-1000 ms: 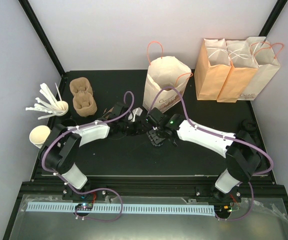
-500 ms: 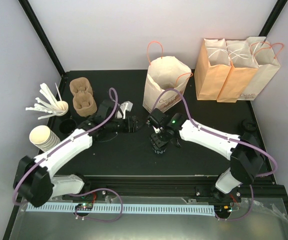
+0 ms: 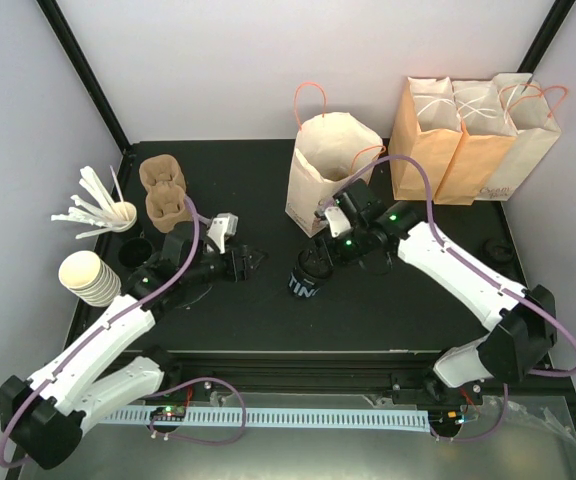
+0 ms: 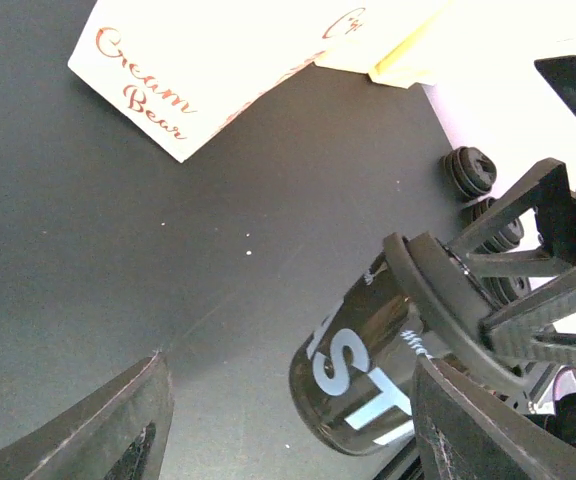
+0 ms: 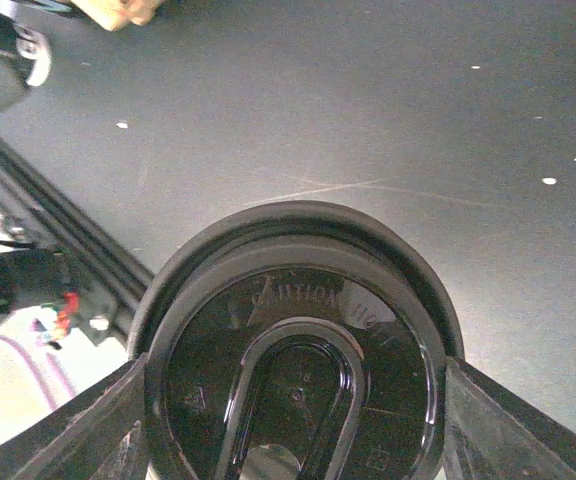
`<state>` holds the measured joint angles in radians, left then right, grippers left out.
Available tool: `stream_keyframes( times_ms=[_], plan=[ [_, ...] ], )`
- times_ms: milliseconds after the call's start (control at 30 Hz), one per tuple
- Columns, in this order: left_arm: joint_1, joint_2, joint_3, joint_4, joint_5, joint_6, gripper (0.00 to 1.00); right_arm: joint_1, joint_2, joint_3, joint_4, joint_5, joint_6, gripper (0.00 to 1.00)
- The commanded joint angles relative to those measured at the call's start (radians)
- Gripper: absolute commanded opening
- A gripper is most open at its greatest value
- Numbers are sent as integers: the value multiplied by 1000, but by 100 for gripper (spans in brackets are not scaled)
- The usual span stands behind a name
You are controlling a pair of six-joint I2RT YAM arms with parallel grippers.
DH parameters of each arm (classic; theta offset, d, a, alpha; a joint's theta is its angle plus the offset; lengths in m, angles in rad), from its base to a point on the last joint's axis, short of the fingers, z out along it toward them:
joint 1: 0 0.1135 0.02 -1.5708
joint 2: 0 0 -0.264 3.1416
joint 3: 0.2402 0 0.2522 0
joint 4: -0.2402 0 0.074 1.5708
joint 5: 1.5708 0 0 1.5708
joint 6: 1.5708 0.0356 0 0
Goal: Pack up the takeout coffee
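At the near side of the black bench (image 3: 268,325), your left arm (image 3: 118,322) reaches toward the middle. Your left jaws are spread wide with nothing between them. They sit just left of the coffee and do not touch it.

The small black paper cup with a round black plastic lid (image 3: 306,282) is near the middle of the bench. It is tilted, with its lid end raised toward your right arm (image 3: 458,270). Your right jaws are clamped on the lid's rim from both sides. You cannot tell whether the cup's base touches the bench.

At the left edge is a stack of white paper cups (image 3: 86,277). Farther back are two brown pulp cup carriers (image 3: 165,193). Just beyond the cup stands an open tan paper bag with pink cord handles (image 3: 328,175). Three more paper bags (image 3: 473,140) stand side by side in the far right corner.
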<state>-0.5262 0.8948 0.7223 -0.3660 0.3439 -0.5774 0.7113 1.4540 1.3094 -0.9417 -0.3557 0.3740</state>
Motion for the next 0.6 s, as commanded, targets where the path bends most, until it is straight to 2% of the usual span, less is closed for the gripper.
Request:
stream_keyframes(
  times_ms=[0,67,133,267,567],
  plan=[
    [8,-39,-10,-26,-37,29,68,-41,-32,-20,54,-238,59,59],
    [10,-44,-11,-27,-31,36,68,-53,-36,-25,62,-251,95,59],
    [9,-47,-14,-24,-25,39,68,-63,-34,-15,42,-177,176,58],
    [9,-39,-20,-18,-3,33,68,-81,-1,47,-121,144,451,55],
    [9,15,-40,51,98,-16,68,-82,179,306,-527,751,844,51]
  ],
)
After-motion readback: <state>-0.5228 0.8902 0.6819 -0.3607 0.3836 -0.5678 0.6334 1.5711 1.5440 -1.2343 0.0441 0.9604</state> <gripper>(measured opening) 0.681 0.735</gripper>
